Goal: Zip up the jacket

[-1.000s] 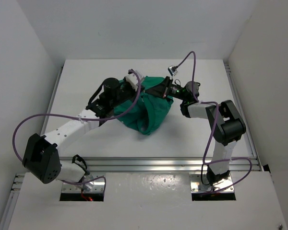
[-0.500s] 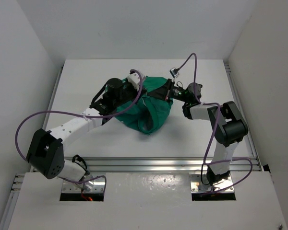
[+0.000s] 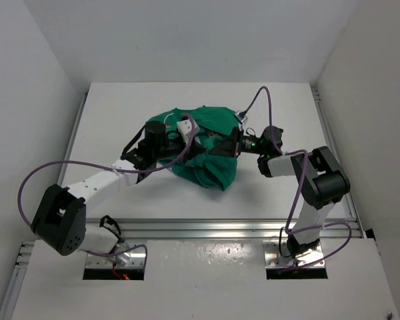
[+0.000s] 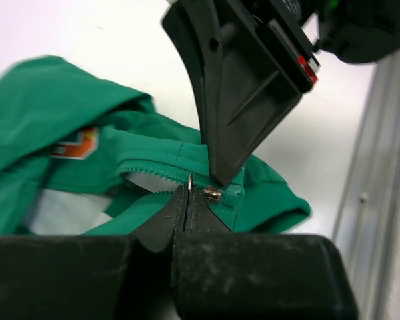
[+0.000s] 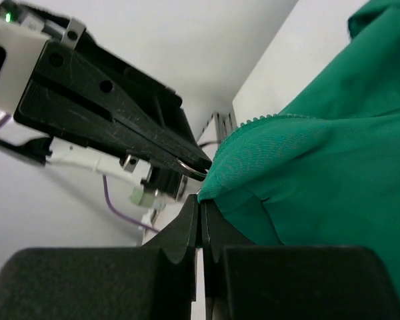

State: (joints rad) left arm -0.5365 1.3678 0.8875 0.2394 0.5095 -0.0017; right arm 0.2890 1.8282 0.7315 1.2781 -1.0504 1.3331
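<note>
Green jacket [image 3: 210,143] lies crumpled in a heap, mid tabletop [image 3: 120,107]. Left claw [image 4: 187,200] is at the jacket's zipper edge, fingers together, apparently pinching the small metal zipper pull [image 4: 191,180]; the view is tight, so this is hard to confirm. Right claw [image 5: 200,212] meets it tip to tip at the same edge, clamped on the jacket's green fabric. Orange patch [image 4: 77,143] shows on the jacket nearby.

One green jacket [image 3: 213,168] lies on one white worktop [image 3: 120,107]. Two arms reach over it, one from the left [image 3: 100,179] and one from the right [image 3: 283,163]. Each ends in one black claw, the left claw [image 4: 187,195] and the right claw [image 5: 199,208]. Two purple cables [image 3: 60,163] loop from the arms. One orange patch [image 4: 77,143] and one small metal ring [image 4: 190,179] show on the fabric.
</note>
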